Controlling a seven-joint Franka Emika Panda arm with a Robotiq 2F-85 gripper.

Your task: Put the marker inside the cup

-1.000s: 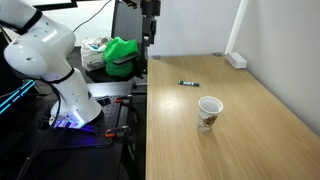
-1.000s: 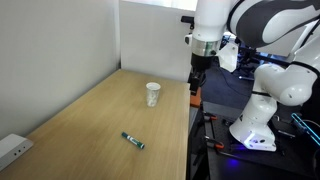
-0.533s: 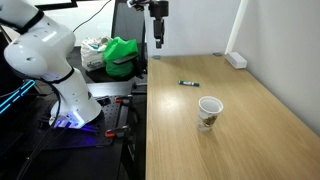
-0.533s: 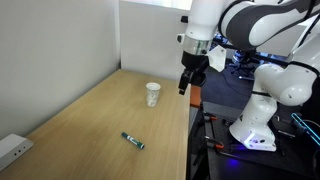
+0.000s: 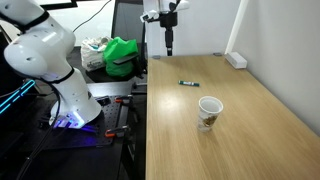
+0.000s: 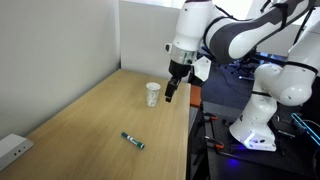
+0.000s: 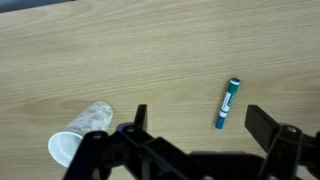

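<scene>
The marker [image 5: 188, 83], a short dark stick with a teal-green part, lies flat on the wooden table [image 5: 250, 125]; it also shows in the other exterior view [image 6: 133, 140] and in the wrist view [image 7: 228, 102]. The white paper cup [image 5: 209, 111] stands upright, apart from the marker, and shows in the other exterior view [image 6: 152, 93] and at the lower left of the wrist view [image 7: 80, 136]. My gripper [image 5: 169, 42] hangs high above the table's edge, open and empty; it also shows in the other exterior view [image 6: 171, 92] and the wrist view [image 7: 203, 118].
A white power strip [image 5: 236, 60] lies at a table corner by the wall, also visible in an exterior view [image 6: 12, 149]. A green cloth heap [image 5: 122, 55] sits beside the table. The robot base [image 5: 75, 105] stands off the table's side.
The arm has swung in over the table's edge, and the gripper now hangs above the table near the cup. Marker and cup have not moved.
</scene>
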